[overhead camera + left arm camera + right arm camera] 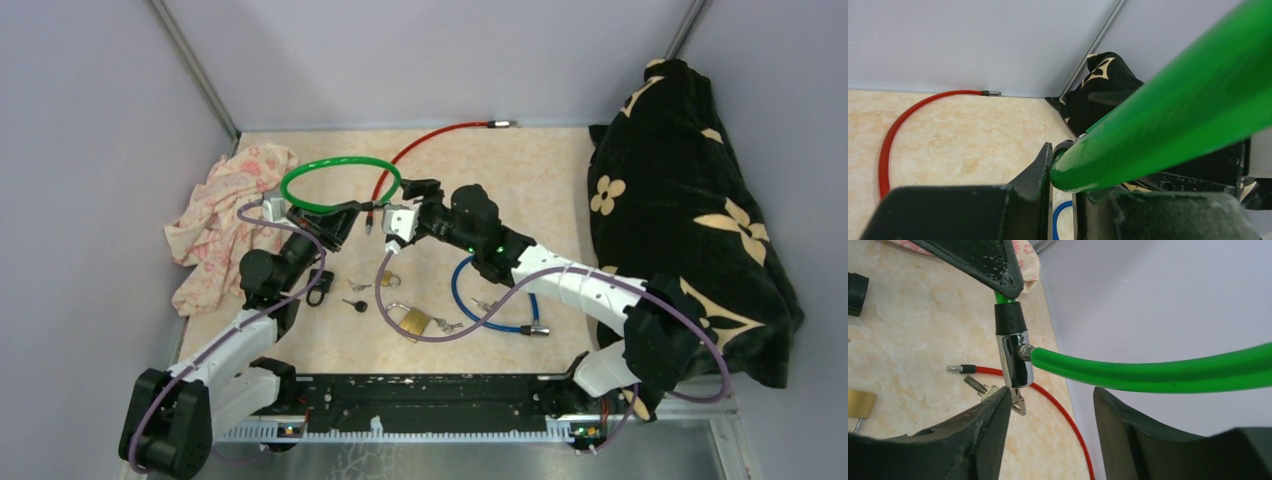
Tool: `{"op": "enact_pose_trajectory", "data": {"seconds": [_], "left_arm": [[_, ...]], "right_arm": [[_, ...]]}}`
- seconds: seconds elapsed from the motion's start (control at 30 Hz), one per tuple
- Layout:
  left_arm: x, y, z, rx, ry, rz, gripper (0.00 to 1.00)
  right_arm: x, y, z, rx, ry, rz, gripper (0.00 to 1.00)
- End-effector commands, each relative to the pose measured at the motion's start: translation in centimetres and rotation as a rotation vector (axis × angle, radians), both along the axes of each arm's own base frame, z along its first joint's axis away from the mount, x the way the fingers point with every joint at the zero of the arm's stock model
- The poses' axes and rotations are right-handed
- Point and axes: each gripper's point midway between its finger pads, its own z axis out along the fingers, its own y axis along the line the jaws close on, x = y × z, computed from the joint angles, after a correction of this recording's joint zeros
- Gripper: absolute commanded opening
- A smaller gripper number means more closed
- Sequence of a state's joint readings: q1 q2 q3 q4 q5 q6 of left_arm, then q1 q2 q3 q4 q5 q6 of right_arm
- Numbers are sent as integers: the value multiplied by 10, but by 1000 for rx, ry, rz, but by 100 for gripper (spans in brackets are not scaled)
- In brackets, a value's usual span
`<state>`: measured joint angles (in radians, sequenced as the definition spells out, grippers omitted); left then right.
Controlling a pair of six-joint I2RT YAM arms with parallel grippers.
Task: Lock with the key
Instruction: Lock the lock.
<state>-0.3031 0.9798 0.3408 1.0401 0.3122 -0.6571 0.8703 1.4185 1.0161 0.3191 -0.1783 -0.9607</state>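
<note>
A green cable lock (340,185) forms a loop held above the table. My left gripper (335,222) is shut on the green cable (1168,110), which is pinched between its fingers (1043,167). In the right wrist view the lock's chrome cylinder (1015,360) hangs below a black sleeve (1009,320), with a silver key (1018,402) sticking out of its lower end and a second key (979,386) dangling beside it. My right gripper (1052,392) is open. Its left finger (993,425) sits right by the key, and nothing is between the jaws.
A red cable lock (430,145) lies at the back and a blue one (490,295) under the right arm. A brass padlock (410,320), loose keys (358,303) and a small black lock (320,288) lie near the front. A floral cloth (225,225) lies left and a black flowered cushion (690,210) right.
</note>
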Motion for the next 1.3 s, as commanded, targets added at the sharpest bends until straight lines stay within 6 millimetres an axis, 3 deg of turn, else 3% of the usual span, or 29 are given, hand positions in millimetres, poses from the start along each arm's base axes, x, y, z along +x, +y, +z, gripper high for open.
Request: {"op": "enact_pose_trajectory", "data": {"seconds": [0.0, 0.13, 0.37, 0.83, 1.07, 1.27], "left_arm": [[-5, 2, 11, -3, -55, 1, 0], [-7, 2, 12, -5, -64, 2, 0], [-7, 4, 14, -10, -71, 12, 0], [-7, 6, 16, -16, -77, 22, 0], [-7, 6, 17, -18, -80, 24, 0], [-7, 6, 17, -19, -81, 26, 0]], "right_arm": [[-4, -12, 49, 113, 6, -11, 66], [-6, -15, 44, 111, 47, 8, 72], [-8, -7, 23, 78, 126, 58, 70], [9, 12, 11, 109, 159, 100, 49], [13, 17, 7, 103, 153, 97, 25], [21, 18, 2, 68, 103, 35, 21]]}}
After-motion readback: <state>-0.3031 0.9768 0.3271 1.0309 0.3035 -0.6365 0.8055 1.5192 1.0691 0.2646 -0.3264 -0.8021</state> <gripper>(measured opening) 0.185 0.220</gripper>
